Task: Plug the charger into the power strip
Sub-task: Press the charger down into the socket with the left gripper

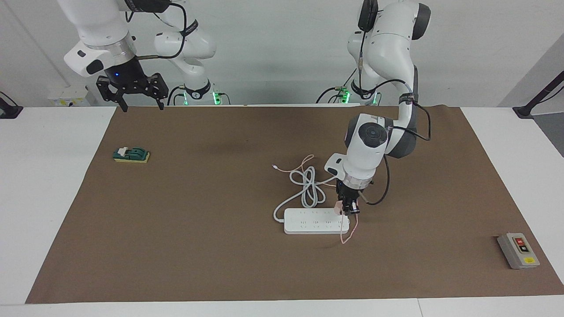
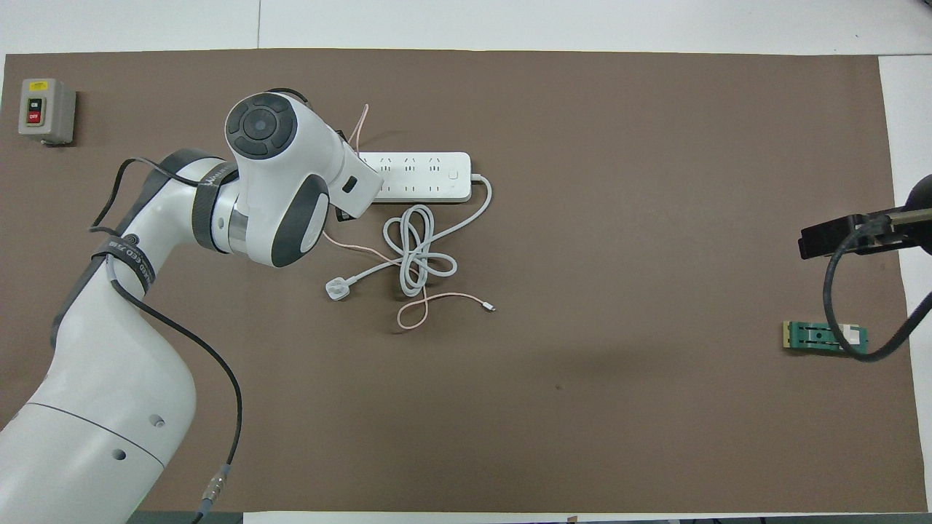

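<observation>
I have the power strip (image 1: 315, 221) lying flat on the brown mat (image 1: 220, 246). My left gripper (image 1: 347, 208), clamped on the pink charger (image 1: 338, 208), hovers over its end sockets, probably aligning prongs. The right gripper (image 1: 140, 102) waits raised, fingers spread, empty.

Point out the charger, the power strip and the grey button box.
charger (image 1: 338, 208), facing view, pink cube body.
power strip (image 1: 308, 221), facing view, top face.
grey button box (image 1: 518, 251), facing view, top face.
</observation>
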